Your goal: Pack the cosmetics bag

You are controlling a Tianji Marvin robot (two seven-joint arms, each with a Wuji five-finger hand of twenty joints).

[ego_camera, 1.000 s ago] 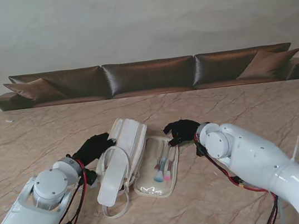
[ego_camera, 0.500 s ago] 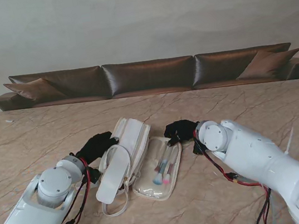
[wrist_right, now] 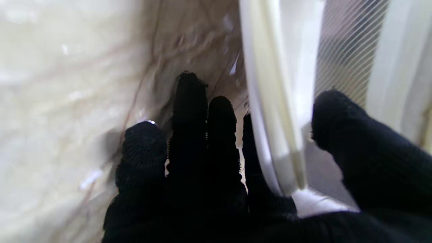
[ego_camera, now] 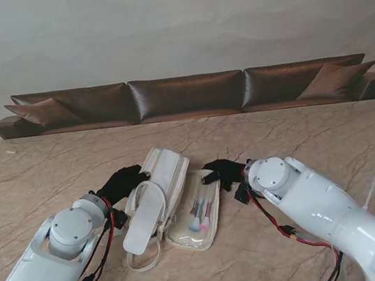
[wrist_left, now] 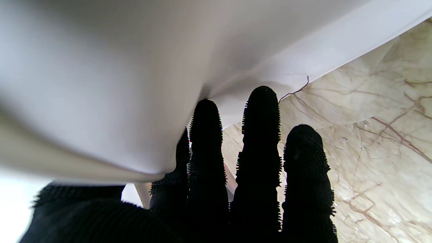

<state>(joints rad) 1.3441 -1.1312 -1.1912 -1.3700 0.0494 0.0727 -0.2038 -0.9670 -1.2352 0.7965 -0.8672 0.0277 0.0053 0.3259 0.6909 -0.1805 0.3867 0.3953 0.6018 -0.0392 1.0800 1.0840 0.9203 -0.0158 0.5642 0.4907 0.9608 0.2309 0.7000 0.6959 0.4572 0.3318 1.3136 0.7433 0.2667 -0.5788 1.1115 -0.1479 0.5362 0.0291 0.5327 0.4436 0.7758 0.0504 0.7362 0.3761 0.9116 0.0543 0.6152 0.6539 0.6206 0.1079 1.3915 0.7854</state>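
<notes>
Marble table (ego_camera: 327,127), cosmetics bag (ego_camera: 161,180), possibly right hand (ego_camera: 222,172) gripped

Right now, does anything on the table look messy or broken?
Nothing looks broken or spilled. The white bag lies open on the table, its brush pouch folded out flat beside it, brushes inside.

White zipped cosmetics bag (ego_camera: 158,189) lies on worktop centre, long axis running away from me, front flap open toward me, loop strap trailing at near end. Clear flat plastic pouch with cream trim (ego_camera: 197,212) lies just beside its right, touching; pink and blue makeup brushes (ego_camera: 200,212) inside.
</notes>
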